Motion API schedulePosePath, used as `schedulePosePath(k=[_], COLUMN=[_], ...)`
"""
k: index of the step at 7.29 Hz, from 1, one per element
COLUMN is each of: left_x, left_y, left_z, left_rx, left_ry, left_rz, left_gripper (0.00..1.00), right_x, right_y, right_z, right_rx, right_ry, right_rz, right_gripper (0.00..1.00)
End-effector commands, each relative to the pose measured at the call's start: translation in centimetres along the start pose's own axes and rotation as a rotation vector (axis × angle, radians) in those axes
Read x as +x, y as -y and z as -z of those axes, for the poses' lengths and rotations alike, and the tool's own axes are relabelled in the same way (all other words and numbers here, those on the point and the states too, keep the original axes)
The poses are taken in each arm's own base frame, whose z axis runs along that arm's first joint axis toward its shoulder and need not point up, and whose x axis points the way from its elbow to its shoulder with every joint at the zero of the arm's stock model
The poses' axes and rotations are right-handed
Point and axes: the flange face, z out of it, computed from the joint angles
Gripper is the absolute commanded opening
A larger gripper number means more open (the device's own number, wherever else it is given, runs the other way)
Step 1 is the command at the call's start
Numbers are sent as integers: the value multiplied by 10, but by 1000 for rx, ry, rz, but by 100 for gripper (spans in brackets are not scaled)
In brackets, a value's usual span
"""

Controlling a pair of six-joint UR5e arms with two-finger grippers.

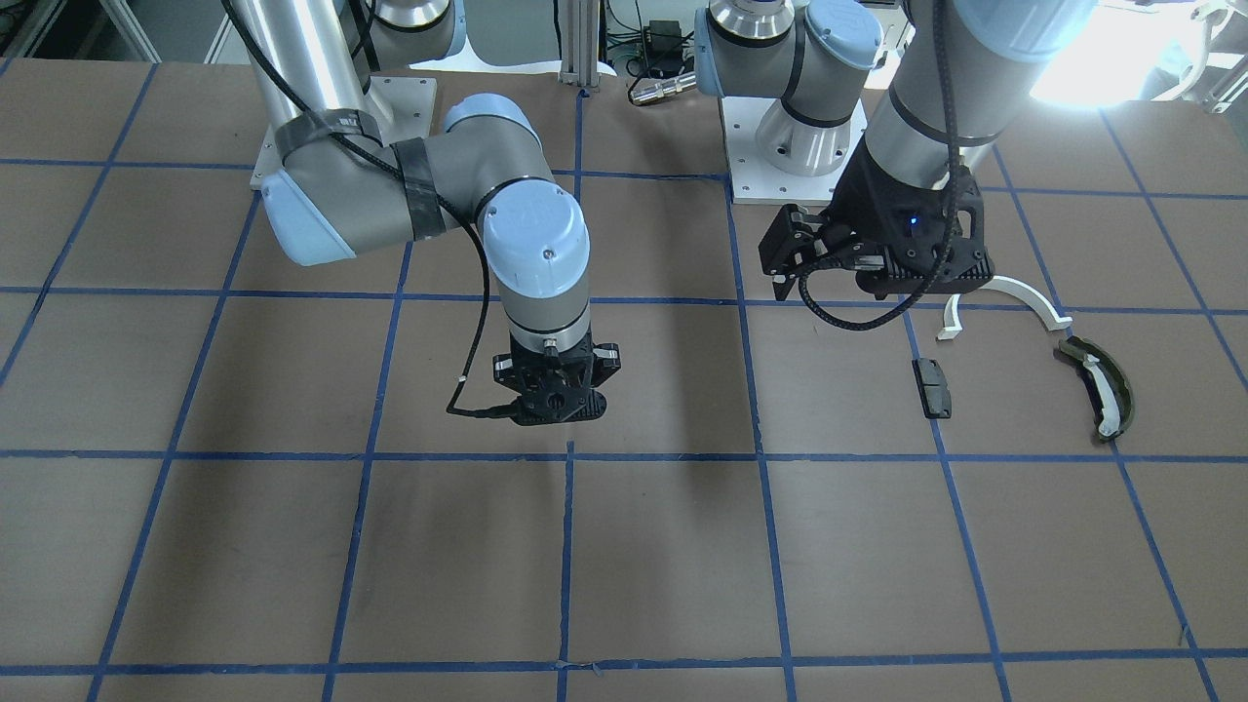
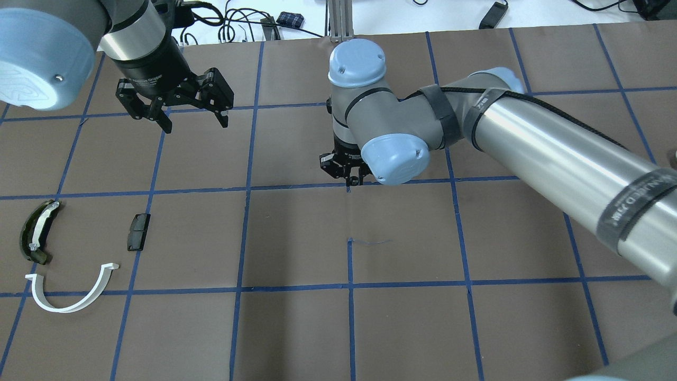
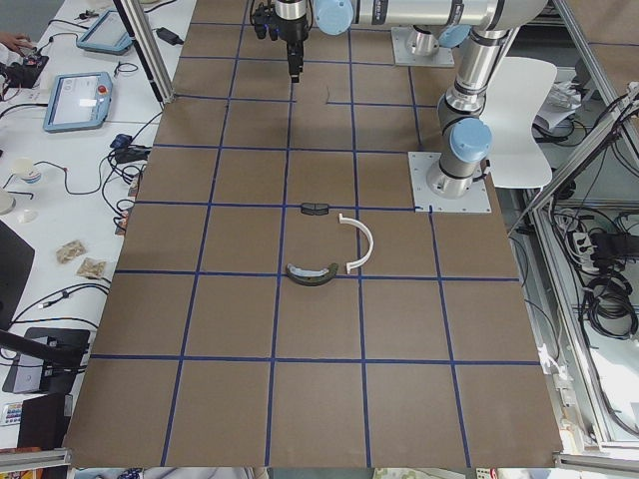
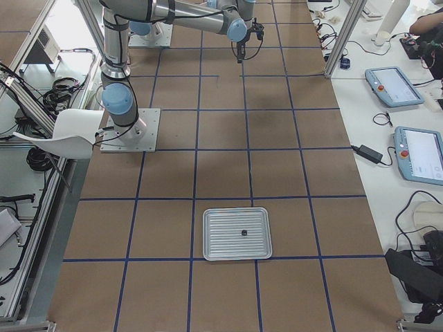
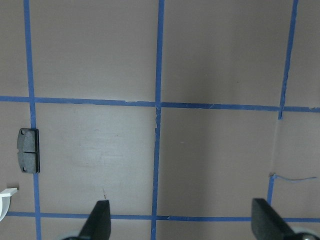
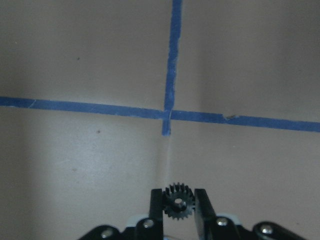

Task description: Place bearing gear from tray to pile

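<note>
a: what is the table [image 1: 663, 546] looking like?

b: brown sheeting is covering it and blue tape [image 1: 760, 468] is dividing it into squares. white side benches are running along it, with two blue-edged screens [image 4: 393, 86] lying on one.

a: where is the gear [image 6: 178, 201] sitting?

b: the right hand [image 6: 178, 192] is pinching it, fingers closed against its teeth, hanging over a tape crossing near the table's middle. only the right wrist camera is showing that. from the overhead camera the fingertips are showing past the arm.

a: and the left hand [image 2: 197, 124]?

b: it is hanging wide open, gripping nothing, above the table.

a: the pile?

b: it is lying on the robot's left: a white half-ring [image 2: 99, 296], a black block [image 2: 138, 232] and an olive curved piece [image 2: 36, 233], all apart from each other and well apart from the gear.

a: the tray [image 4: 221, 235]?

b: only the camera at the robot's right end is catching it, a ribbed metal one with a small dark bit [image 4: 243, 233] lying on it.

a: any writing?

b: white lettering is showing on the left wrist and on a band round the right arm. i am finding both too small to read.
</note>
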Motion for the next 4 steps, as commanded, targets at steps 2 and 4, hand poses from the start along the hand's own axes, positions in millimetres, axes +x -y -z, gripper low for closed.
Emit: schedulePosePath(k=[2,4], left_x=[-16,-11], left_y=[10,3], left_z=[-54,-91], left_rx=[5,19], left_ry=[-7,-8], left_rz=[19,19], left_gripper=[100,100], right_x=[-11,-11], right_y=[12,14], right_z=[-43,-32], right_rx=[-28,-9], right_ry=[73,78], right_rz=[90,87], right_gripper=[37,100])
